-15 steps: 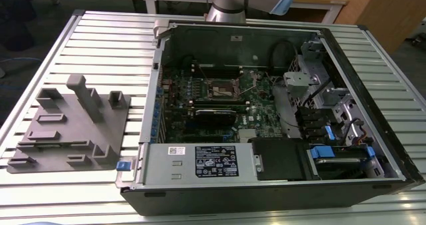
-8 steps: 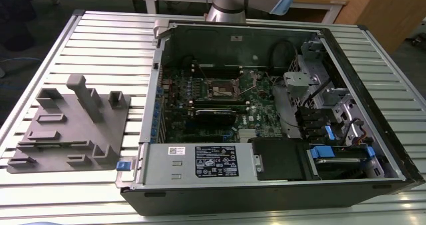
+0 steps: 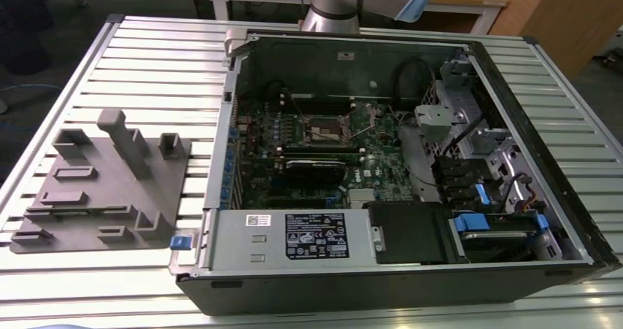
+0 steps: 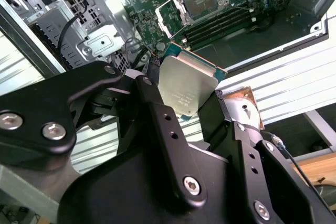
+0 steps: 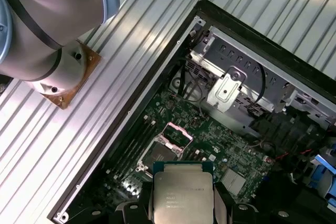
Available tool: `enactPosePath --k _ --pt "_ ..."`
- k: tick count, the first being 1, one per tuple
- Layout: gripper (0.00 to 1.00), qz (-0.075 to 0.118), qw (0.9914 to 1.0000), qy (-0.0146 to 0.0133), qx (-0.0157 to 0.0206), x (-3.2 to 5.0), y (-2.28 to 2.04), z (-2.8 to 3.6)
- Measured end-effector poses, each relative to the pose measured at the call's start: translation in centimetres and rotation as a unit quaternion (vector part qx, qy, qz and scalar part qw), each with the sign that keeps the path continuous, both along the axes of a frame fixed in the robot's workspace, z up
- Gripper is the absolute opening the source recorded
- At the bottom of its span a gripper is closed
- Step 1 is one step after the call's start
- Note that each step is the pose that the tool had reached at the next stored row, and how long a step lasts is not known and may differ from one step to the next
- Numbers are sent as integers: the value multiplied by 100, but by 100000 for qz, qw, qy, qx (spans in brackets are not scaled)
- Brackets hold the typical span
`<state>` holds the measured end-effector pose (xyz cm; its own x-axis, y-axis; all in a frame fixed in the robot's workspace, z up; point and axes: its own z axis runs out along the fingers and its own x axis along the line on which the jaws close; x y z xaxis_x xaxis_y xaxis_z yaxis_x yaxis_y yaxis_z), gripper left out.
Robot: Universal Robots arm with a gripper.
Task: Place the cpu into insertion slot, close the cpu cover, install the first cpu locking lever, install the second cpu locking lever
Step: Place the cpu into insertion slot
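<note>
- At the exterior view's left, a grey moulded parts holder [image 3: 98, 183] stands on the ribbed metal table [image 3: 146, 59], well apart from the work.
- Mid-case, the small square black insertion slot [image 3: 329, 128] lies bare. Its thin silver-grey cpu cover [image 5: 177, 134] is seen raised.
- The flat square silvery cpu [image 4: 184, 85] is pinched by its edges in the black gripper [image 4: 186, 103], clear of the slot. It is best held level, squared to the socket and set down without pressing.

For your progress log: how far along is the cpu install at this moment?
Done: nothing seated; the slot is bare and its cover looks raised. In hand: the gripper holds the cpu clear of the board. Left: all four steps.
</note>
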<state>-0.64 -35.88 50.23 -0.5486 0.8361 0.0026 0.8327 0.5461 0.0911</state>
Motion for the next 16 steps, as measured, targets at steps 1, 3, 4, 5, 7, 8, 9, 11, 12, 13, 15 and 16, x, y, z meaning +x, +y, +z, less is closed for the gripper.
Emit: enactPosePath --k 1,3,4,5,7,8,9,11,12,13,15,16 --pt "54 1 100000 -6 10 -1 -2 -19" --pt "54 -4 100000 -7 10 -2 -5 -56" --pt "54 -3 100000 -4 7 -2 -6 -73" --pt "54 -3 100000 -6 4 -2 -7 -91" --pt "54 9 100000 -5 -2 -3 -8 -127" --pt "54 9 100000 -6 -46 -3 -8 -144" --pt "54 3 100000 -12 -83 -4 -8 -153" --pt "54 -1 100000 -15 -86 -5 -8 -154" --pt "54 1 100000 -14 -83 -5 -8 -155" --pt "54 0 100000 -14 -81 -5 -8 -155" --pt "54 -1 100000 -16 -75 -5 -8 -155" --pt "54 0 100000 -15 -75 -5 -8 -156"
